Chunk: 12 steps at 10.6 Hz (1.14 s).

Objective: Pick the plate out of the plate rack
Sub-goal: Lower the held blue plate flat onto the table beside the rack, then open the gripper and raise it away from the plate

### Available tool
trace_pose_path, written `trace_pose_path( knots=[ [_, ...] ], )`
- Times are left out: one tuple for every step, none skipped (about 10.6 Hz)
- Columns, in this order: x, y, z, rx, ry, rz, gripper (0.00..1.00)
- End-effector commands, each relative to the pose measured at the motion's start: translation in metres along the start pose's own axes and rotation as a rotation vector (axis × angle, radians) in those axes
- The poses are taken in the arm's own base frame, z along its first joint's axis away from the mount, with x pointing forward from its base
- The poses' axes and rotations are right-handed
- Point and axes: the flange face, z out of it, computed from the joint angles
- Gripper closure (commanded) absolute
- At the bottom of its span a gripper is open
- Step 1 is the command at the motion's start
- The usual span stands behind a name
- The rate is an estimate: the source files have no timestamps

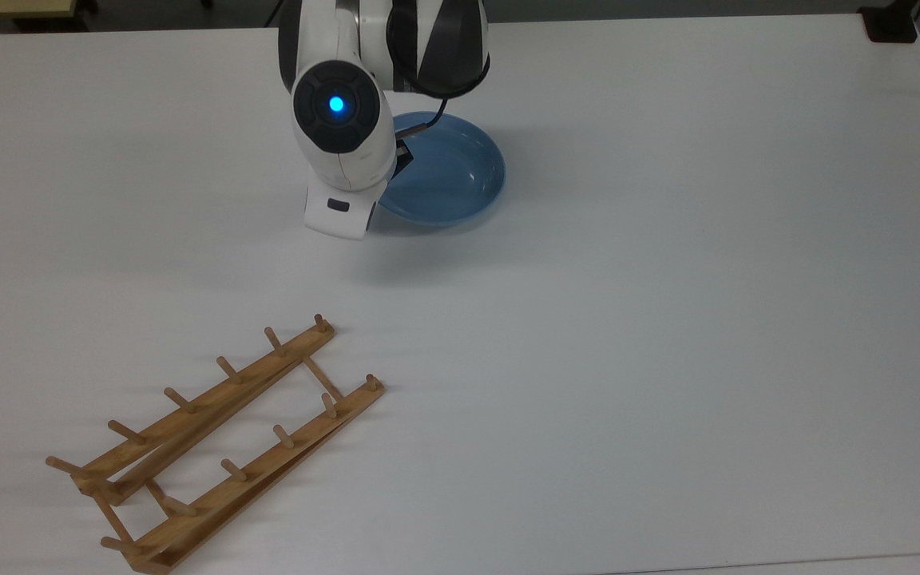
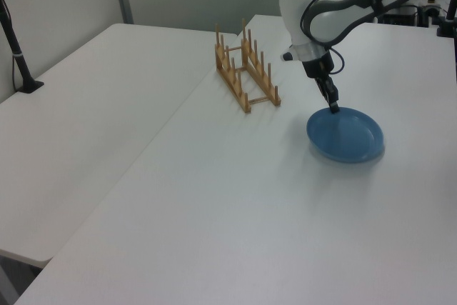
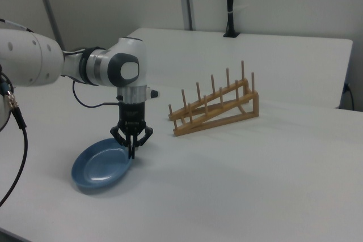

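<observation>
The gripper (image 3: 131, 152) pinches the rim of the plate (image 1: 452, 172) on the table (image 1: 668, 319) (rack (image 1: 212, 447) well apart, nothing between).

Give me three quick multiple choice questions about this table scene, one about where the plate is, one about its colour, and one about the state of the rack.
1. Where is the plate?
A. lying on the table
B. standing in the plate rack
C. stacked on another plate

2. What colour is the plate?
A. red
B. blue
C. white

3. What does the plate rack hold?
A. two plates
B. one cup
C. nothing

Answers: 1 A, the plate lies tilted apart from the rack, with the gripper at its rim. 2 B, it is plain blue. 3 C, its pegs stand bare.
</observation>
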Motion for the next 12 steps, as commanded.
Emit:
trace_pose_path(
  knots=[
    [0.001, 0.004, 0.009, 0.01, -0.014, -0.018, 0.87],
    [-0.001, 0.008, 0.007, -0.001, -0.016, -0.015, 0.79],
    [-0.003, 0.012, 0.0, -0.018, -0.013, 0.0, 0.7],
    [-0.006, 0.014, -0.008, -0.046, -0.013, 0.031, 0.58],
    [-0.009, 0.016, -0.022, -0.086, -0.009, 0.074, 0.34],
    [-0.017, 0.015, -0.043, -0.131, 0.008, 0.132, 0.14],
    [-0.026, 0.011, -0.063, -0.177, 0.028, 0.179, 0.0],
    [-0.037, 0.004, -0.088, -0.205, 0.069, 0.236, 0.0],
    [-0.047, -0.001, -0.108, -0.218, 0.106, 0.288, 0.0],
    [-0.057, -0.008, -0.127, -0.228, 0.147, 0.344, 0.0],
    [-0.065, -0.018, -0.143, -0.226, 0.176, 0.426, 0.0],
    [-0.075, -0.026, -0.157, -0.224, 0.213, 0.533, 0.0]
  ],
)
